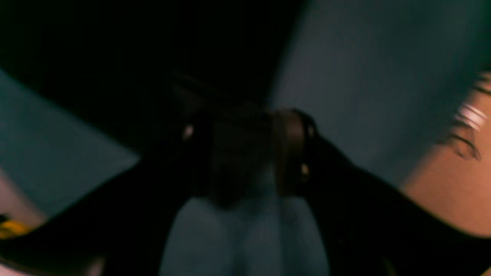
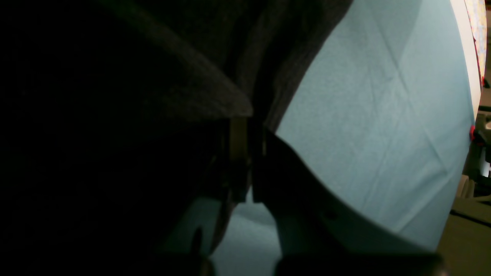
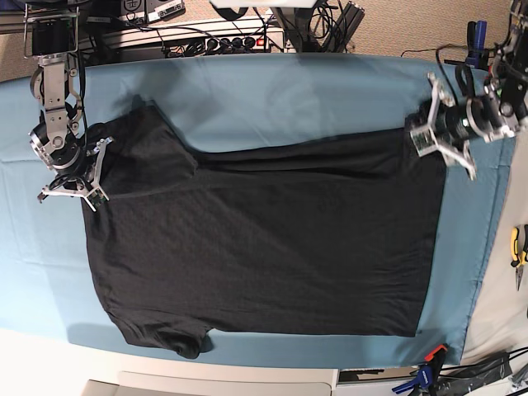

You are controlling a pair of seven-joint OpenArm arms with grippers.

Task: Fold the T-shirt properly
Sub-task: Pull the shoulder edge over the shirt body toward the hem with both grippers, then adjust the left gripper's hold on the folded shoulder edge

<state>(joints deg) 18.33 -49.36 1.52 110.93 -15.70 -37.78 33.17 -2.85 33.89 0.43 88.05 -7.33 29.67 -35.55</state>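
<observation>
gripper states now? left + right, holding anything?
Left gripper: jaws apart at the T-shirt corner; grip cannot be told.
Right gripper: shut on the T-shirt's edge.

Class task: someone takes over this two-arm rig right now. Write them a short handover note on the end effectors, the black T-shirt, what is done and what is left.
Left end effector: jaws apart at the shoulder end of the large plain black soft fabric T-shirt; grip uncertain.
Right end effector: shut on the T-shirt at the hem corner.
T-shirt: spread nearly flat on the teal blue table cloth, one sleeve bunched at the near edge, no graphic showing.
Done: shirt laid out.
Left: every fold; none shows yet.
</observation>
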